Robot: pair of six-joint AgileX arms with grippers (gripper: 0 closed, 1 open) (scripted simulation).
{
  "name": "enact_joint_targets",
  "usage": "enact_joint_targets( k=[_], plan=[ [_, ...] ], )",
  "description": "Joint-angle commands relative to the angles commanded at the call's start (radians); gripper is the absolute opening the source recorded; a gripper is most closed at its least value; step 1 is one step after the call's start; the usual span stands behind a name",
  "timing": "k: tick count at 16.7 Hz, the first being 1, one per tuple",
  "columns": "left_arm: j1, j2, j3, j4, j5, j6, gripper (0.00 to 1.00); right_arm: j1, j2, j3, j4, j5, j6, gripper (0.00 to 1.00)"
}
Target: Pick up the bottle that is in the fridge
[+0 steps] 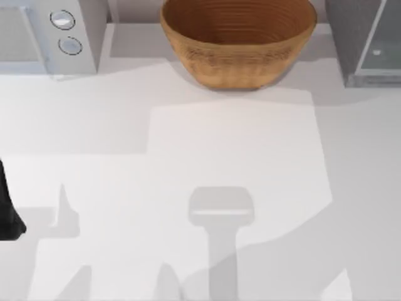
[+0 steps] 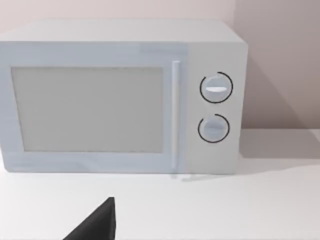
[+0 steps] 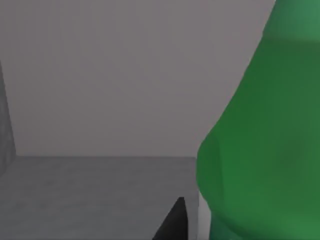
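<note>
The bright green bottle (image 3: 265, 150) looms very close in the right wrist view, standing on the grey speckled floor of the fridge (image 3: 100, 195) in front of its plain back wall. A dark part of my right gripper (image 3: 175, 222) sits just beside the bottle's lower body. In the top view the fridge (image 1: 357, 37) stands at the back right with its pale door panel. My left arm (image 1: 7, 216) is parked at the table's left edge.
A large woven bowl (image 1: 238, 41) stands at the back middle. A light grey microwave (image 1: 50, 31) with two round knobs sits at the back left, and the left wrist view faces the microwave (image 2: 120, 100) head on. The white table (image 1: 200, 163) lies in front.
</note>
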Motion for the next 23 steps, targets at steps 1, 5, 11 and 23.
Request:
enact_joint_targets(
  k=[1, 5, 11, 23],
  plan=[
    [0.0, 0.0, 0.0, 0.0, 0.0, 0.0, 1.0, 0.0, 0.0, 0.0, 0.0, 0.0, 0.0, 0.32],
    [0.0, 0.0, 0.0, 0.0, 0.0, 0.0, 1.0, 0.0, 0.0, 0.0, 0.0, 0.0, 0.0, 0.02],
    [0.0, 0.0, 0.0, 0.0, 0.0, 0.0, 1.0, 0.0, 0.0, 0.0, 0.0, 0.0, 0.0, 0.0],
    [0.0, 0.0, 0.0, 0.0, 0.0, 0.0, 1.0, -0.003, -0.126, 0.032, -0.157, -0.002, 0.003, 0.0]
  ],
)
